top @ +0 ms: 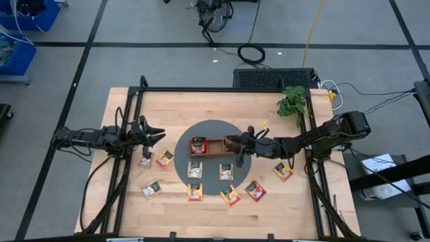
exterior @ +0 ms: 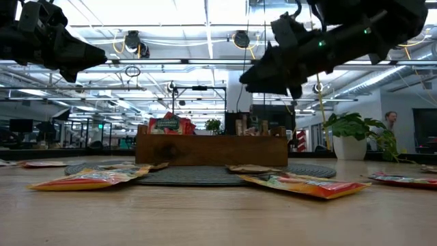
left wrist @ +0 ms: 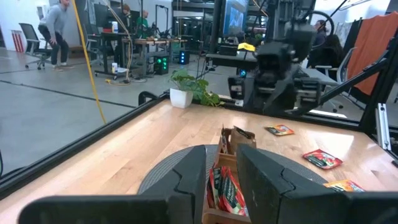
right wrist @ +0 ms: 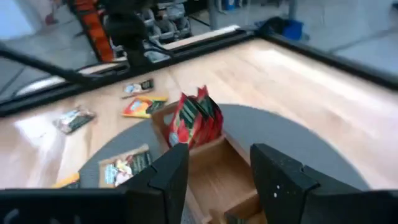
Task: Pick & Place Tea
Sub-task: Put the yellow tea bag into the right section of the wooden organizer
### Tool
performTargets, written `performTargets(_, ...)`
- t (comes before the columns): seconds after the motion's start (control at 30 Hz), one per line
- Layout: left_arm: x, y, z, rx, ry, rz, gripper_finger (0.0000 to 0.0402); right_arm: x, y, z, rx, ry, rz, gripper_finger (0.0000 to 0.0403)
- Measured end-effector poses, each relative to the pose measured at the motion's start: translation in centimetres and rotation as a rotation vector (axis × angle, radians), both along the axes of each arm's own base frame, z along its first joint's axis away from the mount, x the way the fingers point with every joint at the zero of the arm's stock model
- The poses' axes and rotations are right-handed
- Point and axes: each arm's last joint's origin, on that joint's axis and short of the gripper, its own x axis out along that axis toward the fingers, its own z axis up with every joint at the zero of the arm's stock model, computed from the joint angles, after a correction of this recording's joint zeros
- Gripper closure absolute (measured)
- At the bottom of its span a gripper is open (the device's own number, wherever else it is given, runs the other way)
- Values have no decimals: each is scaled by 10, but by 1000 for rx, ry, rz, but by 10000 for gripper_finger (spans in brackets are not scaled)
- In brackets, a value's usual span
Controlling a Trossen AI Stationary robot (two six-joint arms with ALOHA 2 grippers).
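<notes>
Planks of pale wood make the table [top: 201,107], black-framed, on a grey floor strung with cables; a bright workshop lies behind. One round mat [top: 213,128] bears one tray [top: 216,146]. One plant [top: 292,102] stands at a corner. Red tea [top: 197,144] stands in the tray's left end; nine packets [top: 195,170] lie loose around it. Right gripper [top: 238,151] hangs over the tray, released, empty. Left gripper [top: 158,134] hovers well left of it, fingers slightly parted, empty.

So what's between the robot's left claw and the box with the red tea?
Only bare wooden table and the edge of the grey mat, seen from above; the left gripper hovers apart from the wooden tray.
</notes>
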Motion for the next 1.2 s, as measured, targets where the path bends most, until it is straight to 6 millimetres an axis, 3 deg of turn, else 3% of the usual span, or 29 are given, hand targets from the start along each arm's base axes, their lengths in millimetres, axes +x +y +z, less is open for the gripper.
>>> performTargets(0.13,0,0,0,0,0,0,309,6,5,13,-109,20,70,264)
performTargets(0.23,0,0,0,0,0,0,309,15,9,20,-190,154,167,291)
performTargets(0.4,0,0,0,0,0,0,309,25,12,41,-285,481,260,383)
performTargets(0.57,0,0,0,0,0,0,309,24,16,49,-243,552,382,401)
performTargets(0.87,0,0,0,0,0,1,309,23,3,20,-152,665,405,403)
performTargets(1.2,0,0,0,0,0,0,309,32,-5,-5,-171,741,407,403)
